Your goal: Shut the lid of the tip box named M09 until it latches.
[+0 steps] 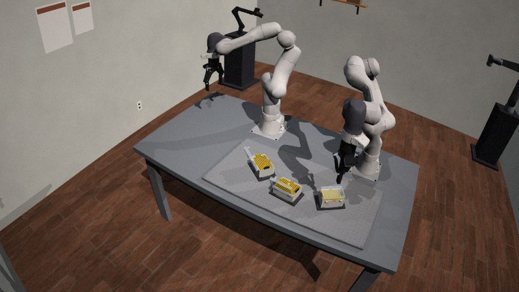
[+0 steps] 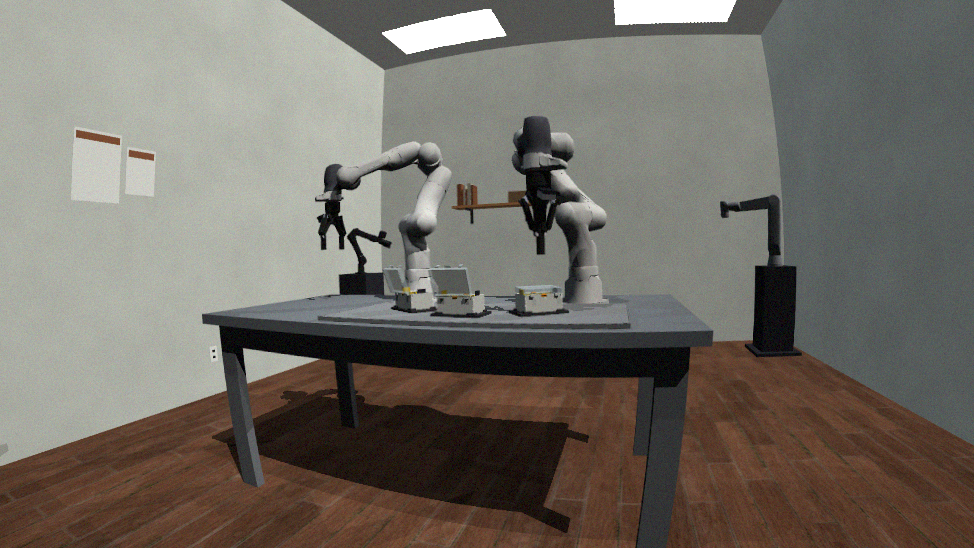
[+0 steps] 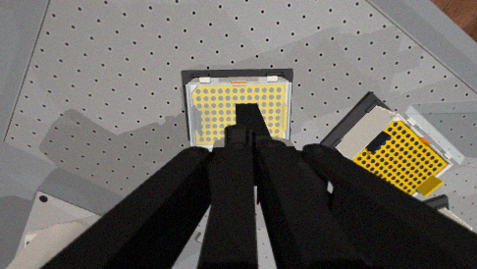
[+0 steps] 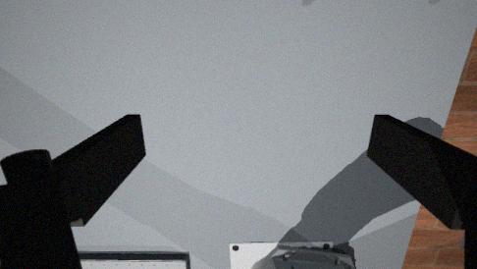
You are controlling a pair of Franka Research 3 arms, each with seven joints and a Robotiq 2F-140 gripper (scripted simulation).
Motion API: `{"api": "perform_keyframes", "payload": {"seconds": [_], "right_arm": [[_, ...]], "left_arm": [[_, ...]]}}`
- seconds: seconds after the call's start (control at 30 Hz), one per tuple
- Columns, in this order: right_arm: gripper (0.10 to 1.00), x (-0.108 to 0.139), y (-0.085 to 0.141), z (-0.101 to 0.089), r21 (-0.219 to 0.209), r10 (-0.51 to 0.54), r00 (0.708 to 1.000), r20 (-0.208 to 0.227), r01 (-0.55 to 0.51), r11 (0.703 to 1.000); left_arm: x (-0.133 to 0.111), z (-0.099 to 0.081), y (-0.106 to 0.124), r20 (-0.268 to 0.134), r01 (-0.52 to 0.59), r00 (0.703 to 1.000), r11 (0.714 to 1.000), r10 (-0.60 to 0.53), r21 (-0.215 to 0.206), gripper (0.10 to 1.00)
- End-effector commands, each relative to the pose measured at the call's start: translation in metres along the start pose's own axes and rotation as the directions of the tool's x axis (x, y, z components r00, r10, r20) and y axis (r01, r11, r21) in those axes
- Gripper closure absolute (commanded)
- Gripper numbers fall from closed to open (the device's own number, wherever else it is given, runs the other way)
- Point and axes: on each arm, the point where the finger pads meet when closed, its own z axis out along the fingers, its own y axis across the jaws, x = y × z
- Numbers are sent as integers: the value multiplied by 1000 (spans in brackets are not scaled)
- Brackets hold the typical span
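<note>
The right-hand tip box in the top view (image 1: 332, 204) (image 2: 538, 303) (image 3: 221, 98) has its clear lid (image 2: 538, 290) (image 3: 289, 113) down over the yellow rack; I cannot tell whether it is latched. It sits in its dark holder plate (image 1: 321, 208) (image 3: 237, 73). The middle box (image 1: 283, 195) (image 2: 459, 304) (image 3: 363, 130) and the far-left box (image 1: 266, 172) (image 2: 415, 300) have raised lids. The stickers are not readable. My left gripper (image 1: 339, 180) (image 2: 540, 252) (image 3: 245, 121) is shut and empty, above the right-hand box. My right gripper (image 1: 213, 86) (image 2: 332, 245) (image 4: 255, 135) is open, high over the table's far left.
The boxes stand on a perforated board (image 1: 225, 174) (image 3: 123, 29) on the grey table (image 1: 173, 145). The middle box's raised clear lid (image 2: 450, 280) (image 3: 434, 134) and the far-left box's raised lid (image 1: 247, 151) (image 2: 393, 280) stick up away from the left gripper.
</note>
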Motion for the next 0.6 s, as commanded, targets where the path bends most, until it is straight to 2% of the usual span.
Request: {"api": "perform_keyframes", "payload": {"seconds": [0.0,0.17,0.57], "right_arm": [[98,0,0,0,1,5,1000,-2,-5,1000],[98,0,0,0,1,5,1000,-2,-5,1000],[98,0,0,0,1,5,1000,-2,-5,1000]], "left_arm": [[-3,-7,-2,8,6,1000,1000,-6,8,999],[-3,-16,-2,8,6,1000,1000,-6,8,999],[-3,-16,-2,8,6,1000,1000,-6,8,999]]}}
